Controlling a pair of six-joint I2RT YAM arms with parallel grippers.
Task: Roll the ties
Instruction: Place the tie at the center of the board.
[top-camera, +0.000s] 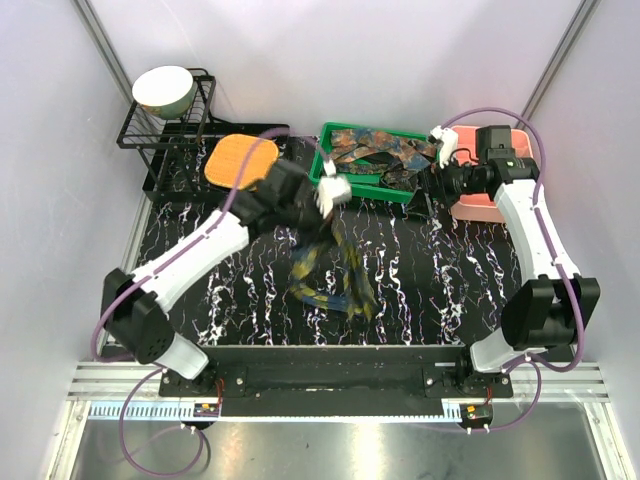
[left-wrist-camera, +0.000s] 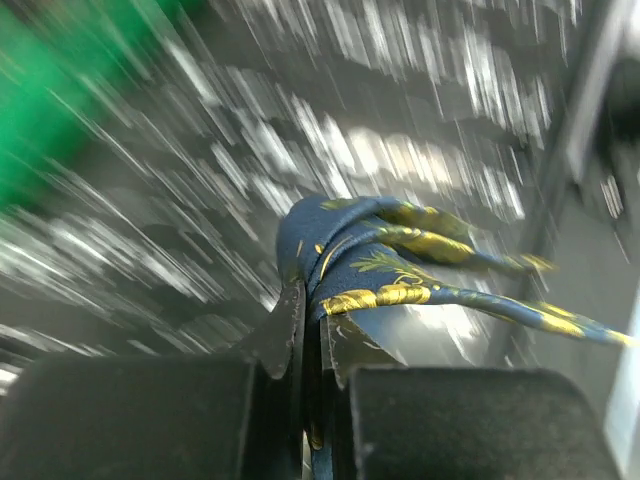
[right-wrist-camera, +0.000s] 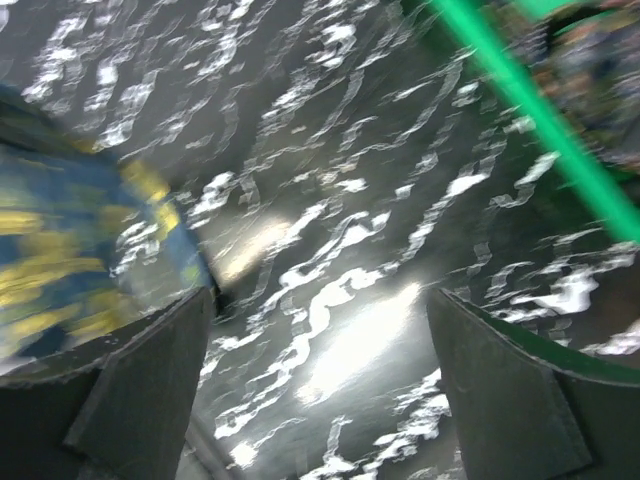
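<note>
A navy tie (top-camera: 335, 268) with gold paisley hangs from my left gripper (top-camera: 326, 197) and trails in folds onto the black marbled table. In the left wrist view the left gripper (left-wrist-camera: 312, 312) is shut on a bunched fold of this tie (left-wrist-camera: 370, 255). More ties (top-camera: 378, 150) lie piled in the green tray (top-camera: 352, 186). My right gripper (top-camera: 430, 188) hovers by the tray's right end. Seen from the right wrist, this gripper (right-wrist-camera: 320, 335) is open over bare table. The navy tie (right-wrist-camera: 70, 255) shows blurred at the left there, and the green tray's rim (right-wrist-camera: 530, 100) at the upper right.
An orange waffle pad (top-camera: 240, 162) lies behind the left arm. A black wire rack (top-camera: 170, 135) holding a pale bowl (top-camera: 164, 88) stands at the back left. A pink bin (top-camera: 490, 170) sits at the back right, under the right arm.
</note>
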